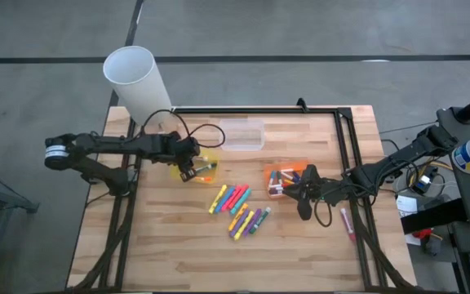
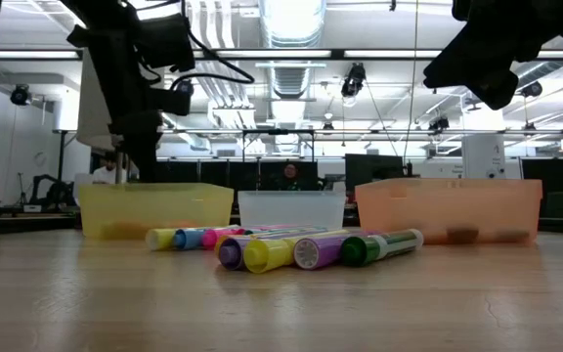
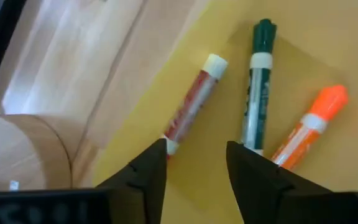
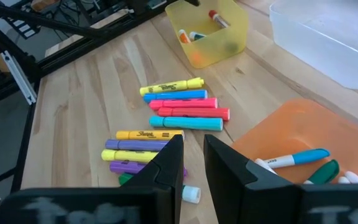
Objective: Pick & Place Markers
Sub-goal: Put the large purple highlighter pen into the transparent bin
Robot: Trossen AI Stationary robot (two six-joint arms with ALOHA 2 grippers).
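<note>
Left tool is seen open above the yellow tray, nothing gripped. Loose markers lie mid-tabletop, between both arms, long axes mostly parallel. Right tool stands nearer them, narrowly parted, empty.

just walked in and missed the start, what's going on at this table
A two-armed robot is sorting markers into small trays. The left gripper hangs over the yellow tray with its jaws open and nothing between them; a red, a green and an orange marker lie in the tray below. The right gripper hovers beside the orange tray, which holds several markers, its jaws nearly together and empty. A loose pile of markers waits on the table between them. The clear tray looks empty.
</note>
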